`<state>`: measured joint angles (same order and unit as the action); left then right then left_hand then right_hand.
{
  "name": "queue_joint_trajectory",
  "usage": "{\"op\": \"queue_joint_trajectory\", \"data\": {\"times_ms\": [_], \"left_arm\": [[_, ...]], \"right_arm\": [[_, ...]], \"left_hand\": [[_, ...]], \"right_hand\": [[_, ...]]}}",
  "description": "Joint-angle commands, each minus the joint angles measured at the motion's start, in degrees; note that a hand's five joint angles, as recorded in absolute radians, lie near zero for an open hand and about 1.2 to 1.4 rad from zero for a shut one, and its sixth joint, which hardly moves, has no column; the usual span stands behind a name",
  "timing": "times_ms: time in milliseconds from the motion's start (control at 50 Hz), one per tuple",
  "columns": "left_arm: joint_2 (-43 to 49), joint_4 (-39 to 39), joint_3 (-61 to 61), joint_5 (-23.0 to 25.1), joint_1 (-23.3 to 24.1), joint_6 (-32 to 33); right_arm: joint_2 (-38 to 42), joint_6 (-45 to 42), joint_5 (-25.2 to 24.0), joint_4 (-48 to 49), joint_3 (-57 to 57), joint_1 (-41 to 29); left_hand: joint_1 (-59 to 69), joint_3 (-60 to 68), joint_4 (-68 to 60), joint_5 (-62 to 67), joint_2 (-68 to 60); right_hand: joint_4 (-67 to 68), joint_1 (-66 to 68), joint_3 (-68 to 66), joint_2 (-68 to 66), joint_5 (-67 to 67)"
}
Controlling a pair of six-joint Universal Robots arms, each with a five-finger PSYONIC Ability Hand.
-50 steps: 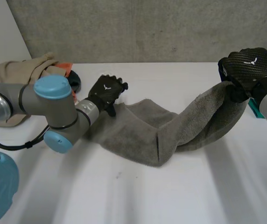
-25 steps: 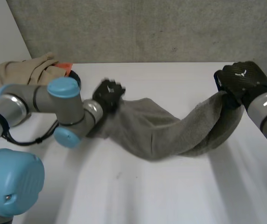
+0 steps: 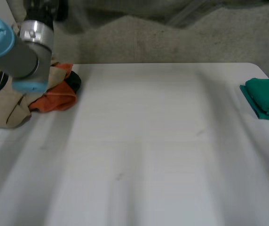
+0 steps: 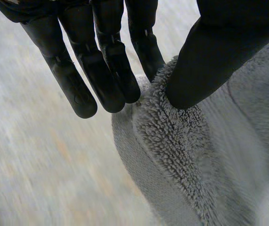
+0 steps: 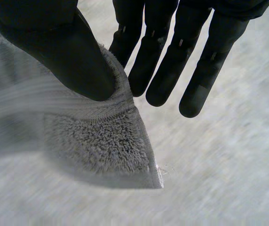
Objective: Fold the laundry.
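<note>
Resting on desk: green cloth, orange-beige heap.
Pinching fluffy, hemmed grey towel under thumbs of left robot hand and right robot hand.

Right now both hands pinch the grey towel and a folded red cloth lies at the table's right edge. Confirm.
No: the head view shows the folded cloth at the right edge of the table is green, not red. The left hand and right hand do pinch the grey towel.
</note>
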<state>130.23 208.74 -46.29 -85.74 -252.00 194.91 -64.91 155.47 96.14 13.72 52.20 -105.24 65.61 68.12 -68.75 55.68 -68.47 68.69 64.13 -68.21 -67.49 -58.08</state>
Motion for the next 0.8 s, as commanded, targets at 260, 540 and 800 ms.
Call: {"op": "queue_joint_trajectory", "data": {"times_ms": [260, 540, 800], "left_arm": [[-13.2, -12.5, -50.0, 3.5, -3.0, 11.0], [-22.7, -18.2, -46.3, 3.6, -1.7, 10.9], [-11.1, -22.1, -41.9, -1.1, 3.4, 13.1]], "right_arm": [[9.5, -9.5, -6.8, -7.5, 29.5, 0.2], [3.7, -9.3, -7.4, -6.7, 35.4, 0.0], [3.7, -9.5, -7.5, -5.9, 38.3, 0.3]], "left_hand": [[-1.0, -3.5, 4.2, -1.1, 3.9], [-37.2, -39.7, 40.4, -37.3, 40.1], [-37.1, -39.6, 40.2, -37.1, 39.9]], "right_hand": [[11.3, 15.9, -11.8, -12.5, -11.9], [11.3, 15.9, -11.8, -12.5, -11.9], [11.3, 15.9, -11.8, -12.5, -11.9]]}}
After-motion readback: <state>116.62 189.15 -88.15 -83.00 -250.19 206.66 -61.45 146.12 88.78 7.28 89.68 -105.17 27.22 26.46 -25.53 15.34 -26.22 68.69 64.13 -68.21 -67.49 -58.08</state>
